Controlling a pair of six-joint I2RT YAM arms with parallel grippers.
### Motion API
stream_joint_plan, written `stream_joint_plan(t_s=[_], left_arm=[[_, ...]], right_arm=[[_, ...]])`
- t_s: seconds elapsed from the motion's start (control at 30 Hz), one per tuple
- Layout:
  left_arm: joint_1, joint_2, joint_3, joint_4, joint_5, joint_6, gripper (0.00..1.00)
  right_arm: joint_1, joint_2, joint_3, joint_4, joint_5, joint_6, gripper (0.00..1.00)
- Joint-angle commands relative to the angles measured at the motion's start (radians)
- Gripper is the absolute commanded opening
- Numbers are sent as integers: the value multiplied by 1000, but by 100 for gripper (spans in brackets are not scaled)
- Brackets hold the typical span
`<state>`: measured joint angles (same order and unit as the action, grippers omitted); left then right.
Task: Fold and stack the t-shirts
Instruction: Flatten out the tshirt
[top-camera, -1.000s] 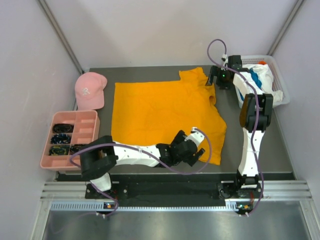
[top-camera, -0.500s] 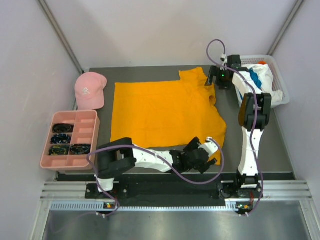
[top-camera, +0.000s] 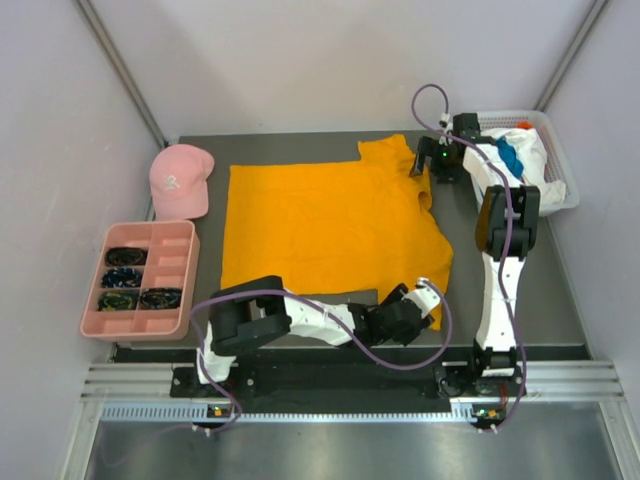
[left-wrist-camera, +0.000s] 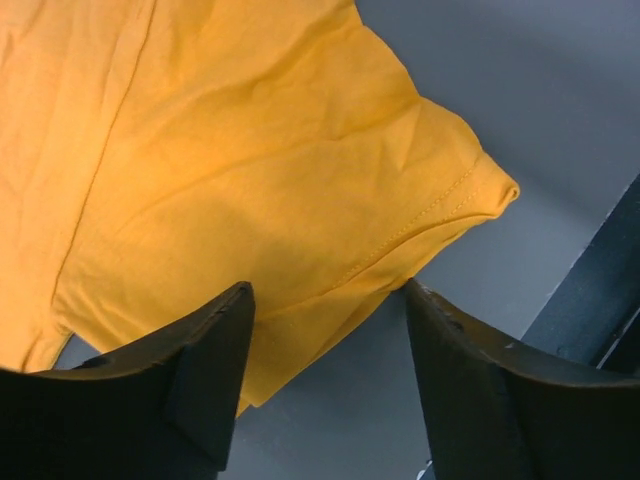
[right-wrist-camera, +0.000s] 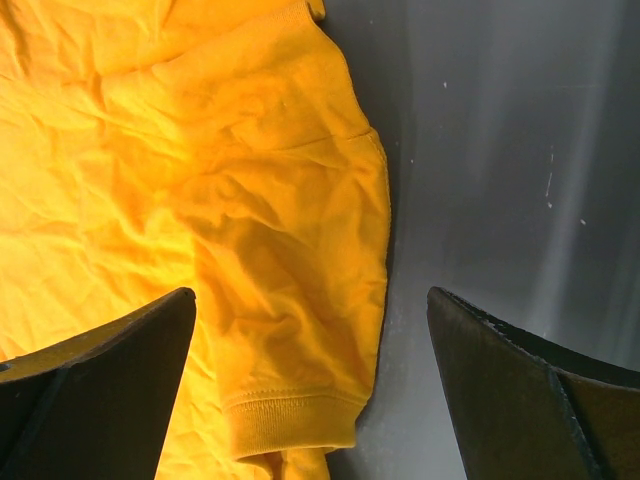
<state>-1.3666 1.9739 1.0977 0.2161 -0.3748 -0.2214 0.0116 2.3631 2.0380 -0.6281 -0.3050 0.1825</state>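
you've barely begun: the orange t-shirt lies flat and unfolded on the table, with the teal shirt and white shirt bundled in the basket. your left gripper straddles the near sleeve with jaws spread, and your right gripper hangs spread above the far sleeve, neither pinching

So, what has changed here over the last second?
The left gripper swept right along the orange t-shirt's near edge to its near sleeve corner, jaws open, nothing gripped. The right gripper stayed open over the far sleeve. The t-shirt, pink cap, tray and basket did not move.
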Motion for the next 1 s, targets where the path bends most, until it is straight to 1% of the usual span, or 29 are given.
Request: stream_joint_plan(t_s=[0.0,0.03,0.07,0.13,0.17,0.2,0.23,0.27,0.3,0.37,0.53,0.63,0.77,0.97], left_arm=[[-2,20,25,23,28,-24,65],[-2,20,22,22,34,-29,62],[-2,22,21,19,36,-30,55],[-2,20,19,17,45,-30,48],[-2,20,18,14,48,-29,39],[-2,19,14,12,50,-29,34],[-2,19,14,12,51,-29,26],[-2,20,11,12,50,-29,14],[-2,22,11,11,50,-29,8],[0,25,11,9,47,-29,0],[-2,23,4,6,45,-30,0],[-2,16,-7,3,42,-36,0],[-2,-7,-24,-12,40,-47,0],[-2,-41,-45,-26,47,-55,0]], right_arm=[[-7,10,56,13,-6,-17,99],[-7,10,56,13,-6,-17,99],[-7,15,56,13,-6,-17,99],[-7,16,57,15,-8,-15,99],[-7,21,57,15,-9,-15,99],[-7,22,57,16,-9,-15,99],[-7,24,57,16,-11,-14,99],[-7,28,59,16,-11,-15,99],[-7,31,60,16,-11,-15,99],[-7,39,62,16,-13,-15,99],[-7,64,79,11,-13,-12,99],[-7,108,151,-28,-14,-9,99],[-7,139,200,-59,-5,-14,99],[-7,157,220,-93,-51,-28,99]])
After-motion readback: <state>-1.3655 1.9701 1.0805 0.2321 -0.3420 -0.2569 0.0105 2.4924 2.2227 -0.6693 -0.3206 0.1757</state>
